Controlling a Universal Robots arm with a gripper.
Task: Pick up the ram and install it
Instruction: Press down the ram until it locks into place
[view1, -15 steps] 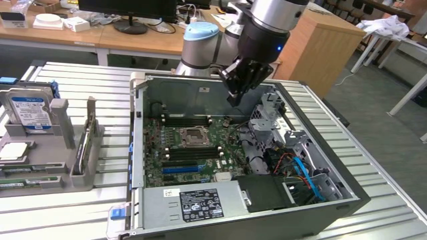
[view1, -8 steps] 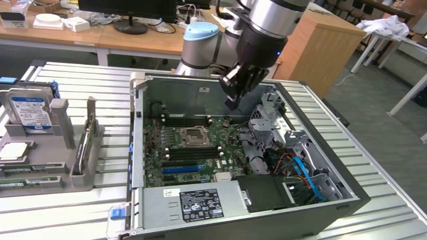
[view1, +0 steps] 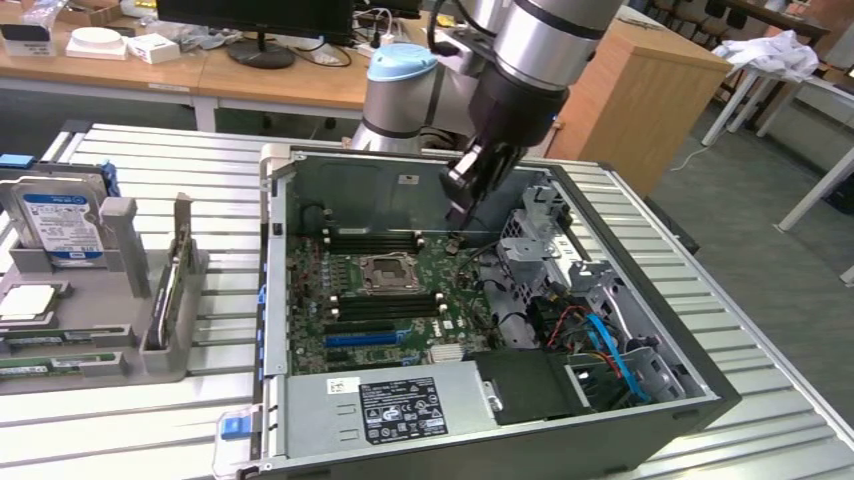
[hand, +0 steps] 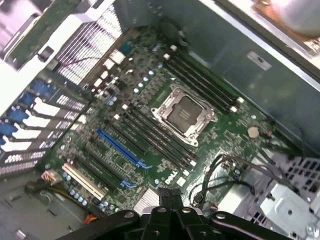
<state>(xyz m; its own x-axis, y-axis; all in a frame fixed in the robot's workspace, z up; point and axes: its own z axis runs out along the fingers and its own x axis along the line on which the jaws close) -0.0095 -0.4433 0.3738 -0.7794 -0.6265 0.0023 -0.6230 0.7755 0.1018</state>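
Observation:
My gripper (view1: 461, 215) hangs inside the open computer case (view1: 694, 385), well above the motherboard (view1: 380, 300) and beside the upper bank of black memory slots (view1: 376, 241). In the wrist view the two black fingertips (hand: 164, 196) stand pressed together over the board's lower edge, and I see no stick between them. The CPU socket (hand: 185, 114) lies between two banks of memory slots (hand: 202, 80). Green ram sticks (view1: 54, 365) lie flat in the grey rack at the exterior view's left, far from the gripper.
The grey rack (view1: 134, 300) also holds a hard drive (view1: 60, 228) upright and a chip (view1: 27, 303). Inside the case are a drive cage (view1: 541, 235), blue and black cables (view1: 601, 340) and a power supply (view1: 387, 405). A wooden cabinet (view1: 641, 90) stands behind.

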